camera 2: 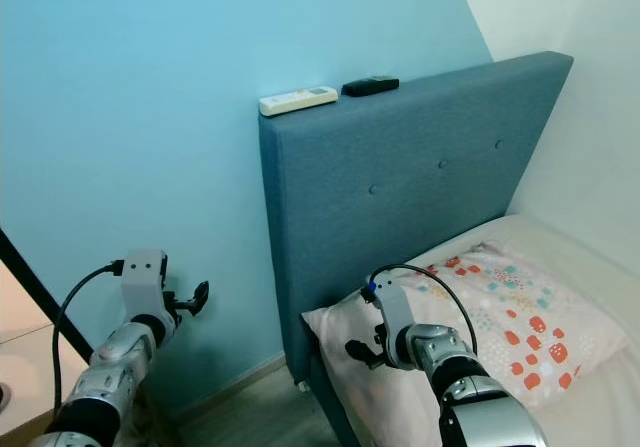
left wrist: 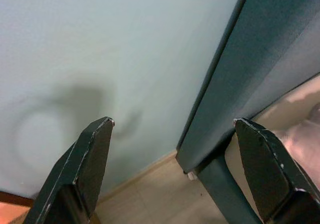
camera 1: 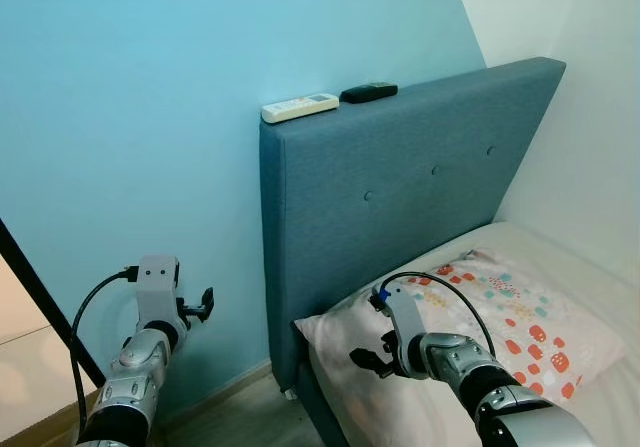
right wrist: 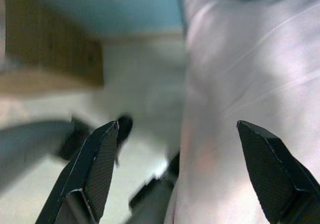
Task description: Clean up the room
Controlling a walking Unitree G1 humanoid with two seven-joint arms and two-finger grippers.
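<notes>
We face the bed's headboard [camera 1: 400, 187]
Both our grippers, left [left wrist: 172, 171] and right [right wrist: 177, 169], hang with jaws released; white remote [camera 1: 299, 107] and black remote [camera 1: 368, 92] lie atop it, well above them.

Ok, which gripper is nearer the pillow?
Right. The right gripper hovers at the pillow's near corner; the left gripper is left of the headboard, by the blue wall.

A bed [camera 1: 600, 407] stands against a blue wall, its dark blue padded headboard [camera 1: 400, 197] upright. A pillow [camera 1: 470, 327] with red and teal spots lies on the pale mattress, just beside the headboard. On the headboard's top edge rest a white remote [camera 1: 299, 107] and a black remote [camera 1: 368, 92], near each other.
</notes>
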